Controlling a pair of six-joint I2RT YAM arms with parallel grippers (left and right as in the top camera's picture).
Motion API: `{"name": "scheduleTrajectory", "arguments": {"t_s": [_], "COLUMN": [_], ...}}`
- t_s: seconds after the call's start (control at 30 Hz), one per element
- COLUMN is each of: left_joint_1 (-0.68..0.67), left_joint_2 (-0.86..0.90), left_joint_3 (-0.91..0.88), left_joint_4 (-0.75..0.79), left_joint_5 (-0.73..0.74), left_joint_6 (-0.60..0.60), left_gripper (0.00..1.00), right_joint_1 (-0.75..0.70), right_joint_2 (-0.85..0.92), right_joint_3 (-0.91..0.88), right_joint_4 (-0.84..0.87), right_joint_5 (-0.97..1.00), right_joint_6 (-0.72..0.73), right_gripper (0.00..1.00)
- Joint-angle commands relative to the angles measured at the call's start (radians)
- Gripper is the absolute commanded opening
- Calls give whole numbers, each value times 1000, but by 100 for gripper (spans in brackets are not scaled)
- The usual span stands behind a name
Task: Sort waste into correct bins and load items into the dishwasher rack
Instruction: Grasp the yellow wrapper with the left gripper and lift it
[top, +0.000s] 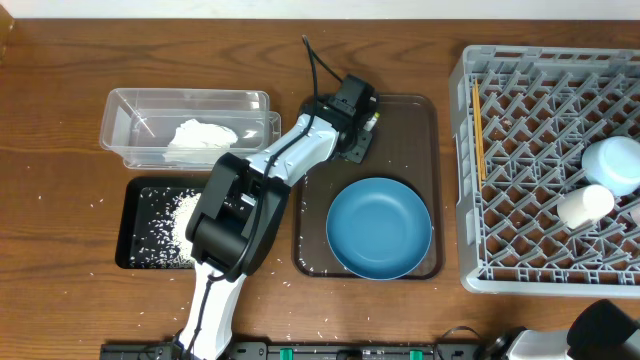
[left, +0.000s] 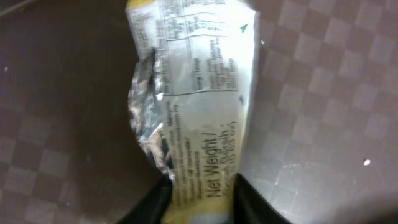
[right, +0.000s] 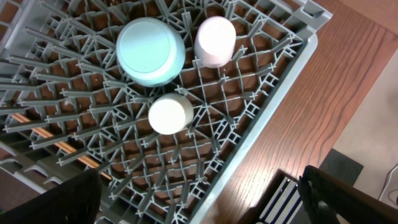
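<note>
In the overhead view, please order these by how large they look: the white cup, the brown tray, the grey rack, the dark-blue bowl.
1. grey rack, largest, even though the picture edge cuts it off
2. brown tray
3. dark-blue bowl
4. white cup, clearly smallest

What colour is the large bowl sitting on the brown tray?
Plain blue, with no pattern. The large bowl shows best in the overhead view.
</note>
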Motion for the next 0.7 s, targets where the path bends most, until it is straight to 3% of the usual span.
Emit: {"name": "scheduleTrajectory", "arguments": {"t_s": [0.0,0.1,0.4,0.57,0.67], "left_joint_1": [0,3,62,178,264], "left_joint_2": [-33,-100,-383,-512,-536], "left_joint_3": [11,11,11,11,11], "left_joint_4": [0,0,-26,-136,-250], "left_joint_5": [-6,-23,-373,-518,-518], "left_joint_6": [6,-18,-308,-626,-905], "left_gripper": [20,7,6,6,6], "right_joint_1": [-8,-8,-8,-8,-8], "right_joint_2": [0,0,0,0,0], "right_joint_3": [-1,-1,-1,-1,-1], "right_joint_4": [-1,-1,-1,-1,-1], "right_joint_5": [-1,-1,-1,-1,-1], "right_joint_6": [13,14,13,13,13], "right_gripper": [99,99,99,99,99]}}
